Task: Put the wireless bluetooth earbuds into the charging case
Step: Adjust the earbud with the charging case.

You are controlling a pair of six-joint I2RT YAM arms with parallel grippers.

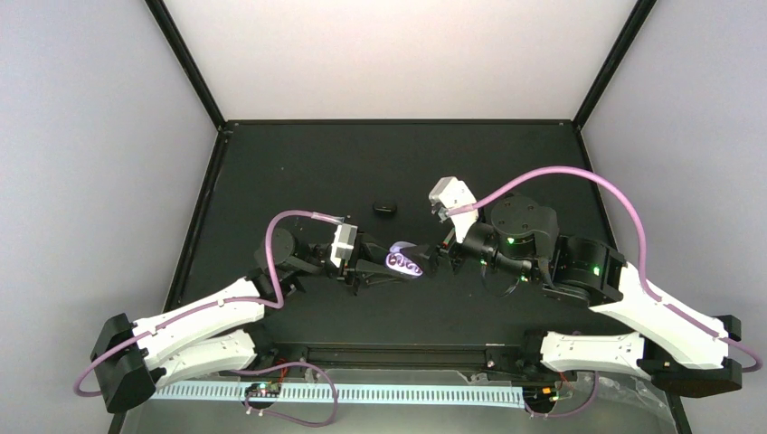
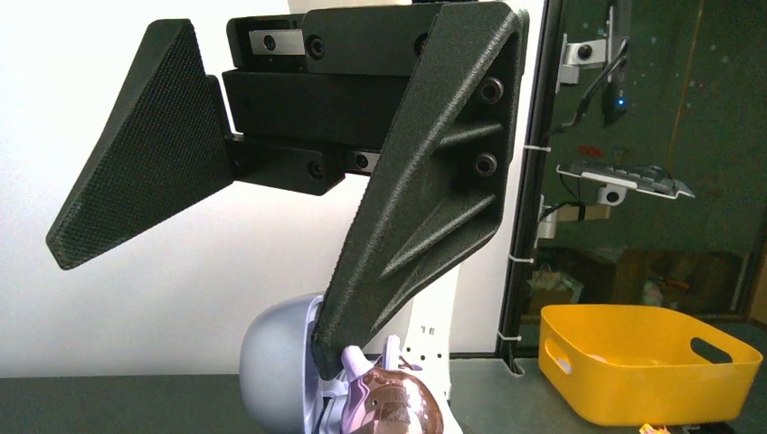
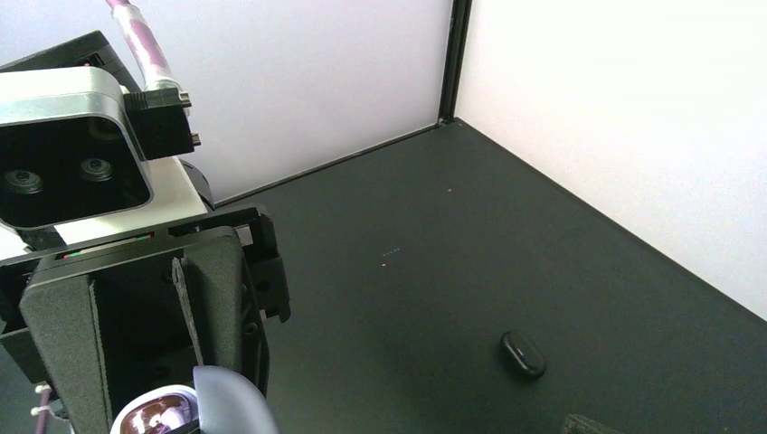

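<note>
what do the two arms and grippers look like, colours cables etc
Both the left arm and right arm have white shells with black joints. A purple cable runs along each, and green lights glow on the right one. The left gripper has black, finely textured wedge-shaped fingers, with a pale grey camera housing on its wrist.
</note>
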